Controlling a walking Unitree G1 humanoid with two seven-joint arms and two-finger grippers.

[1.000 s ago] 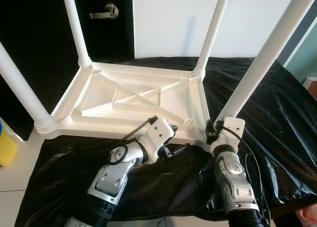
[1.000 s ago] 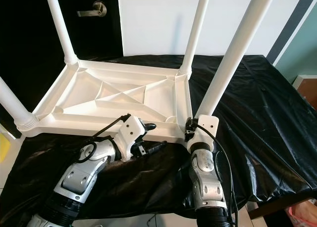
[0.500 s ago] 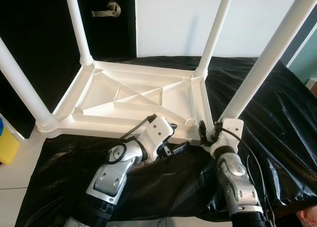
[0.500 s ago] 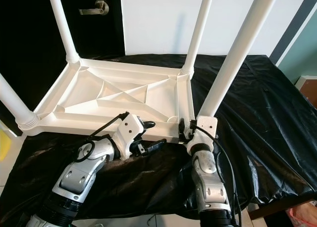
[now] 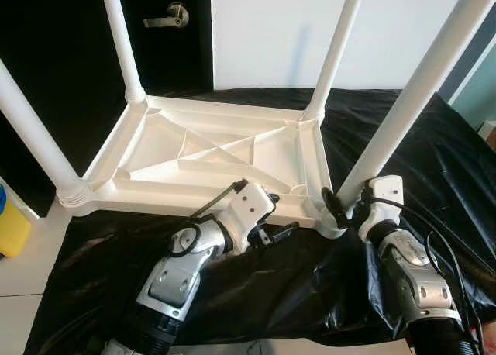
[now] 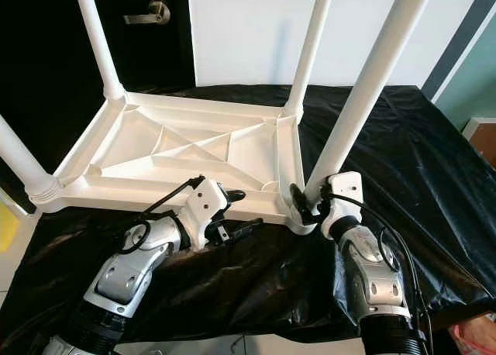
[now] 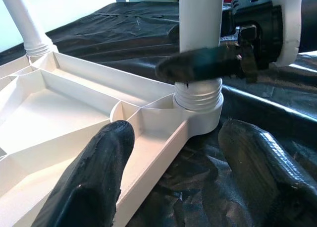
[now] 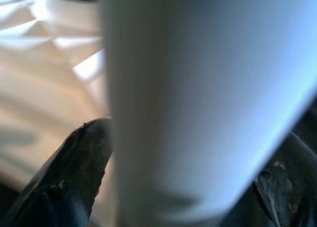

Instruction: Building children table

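A white plastic children's table [image 5: 217,149] lies upside down on a black sheet, its four legs pointing up. My right gripper [image 5: 345,208] is open around the near right leg [image 5: 411,91], just above the threaded collar [image 7: 198,95] where the leg meets the corner socket. In the right wrist view the leg [image 8: 198,88] sits between both fingers [image 8: 69,177]. My left gripper [image 5: 277,215] is open at the table's near edge, left of that corner. One finger [image 7: 94,177] reaches over the rim and the other [image 7: 262,162] lies over the black sheet.
The black sheet [image 5: 434,153] covers the surface under the table and hangs over the near edge. A dark door with a metal handle [image 5: 172,15] stands behind at the left, next to a white wall. A yellow object [image 5: 9,227] is on the floor at the far left.
My right wrist has swung from in front of the near right leg round to its right side, fingers staying about the leg's base. The left arm has hardly moved.
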